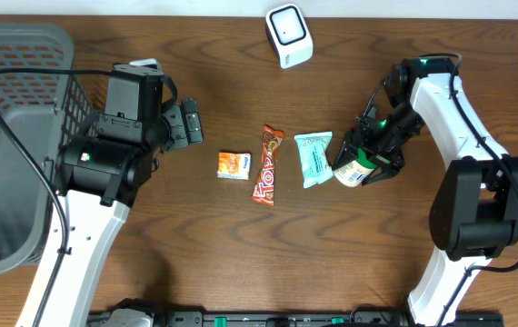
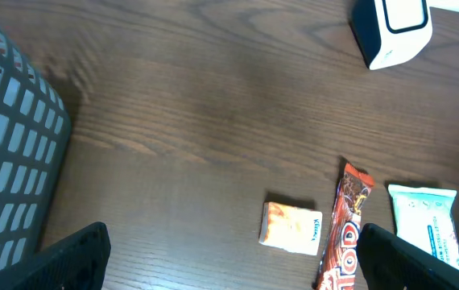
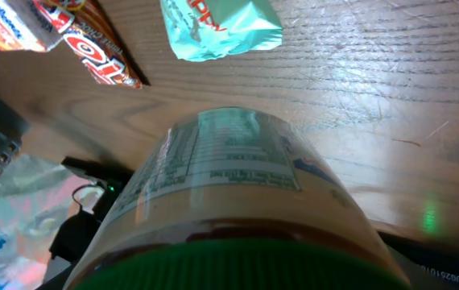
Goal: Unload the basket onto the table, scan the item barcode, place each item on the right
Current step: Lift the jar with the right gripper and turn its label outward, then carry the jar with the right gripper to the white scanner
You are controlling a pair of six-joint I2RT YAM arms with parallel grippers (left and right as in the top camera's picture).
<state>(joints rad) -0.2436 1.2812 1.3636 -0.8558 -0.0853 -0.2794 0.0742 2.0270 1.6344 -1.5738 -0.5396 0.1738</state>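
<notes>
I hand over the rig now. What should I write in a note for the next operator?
Left gripper: open, empty, between the basket and the orange packet.
Right gripper: shut on the jar, just right of the teal packet.
Scanner: at the far edge, nothing in front of it.
Done: jar gripped.
Left: bring its barcode to the scanner. The orange packet, red bar and teal packet lie in a row.

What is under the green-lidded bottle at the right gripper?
Only wooden table shows around the bottle, with the mint packet lying beyond it. The spot directly beneath is covered by the bottle itself.
</notes>
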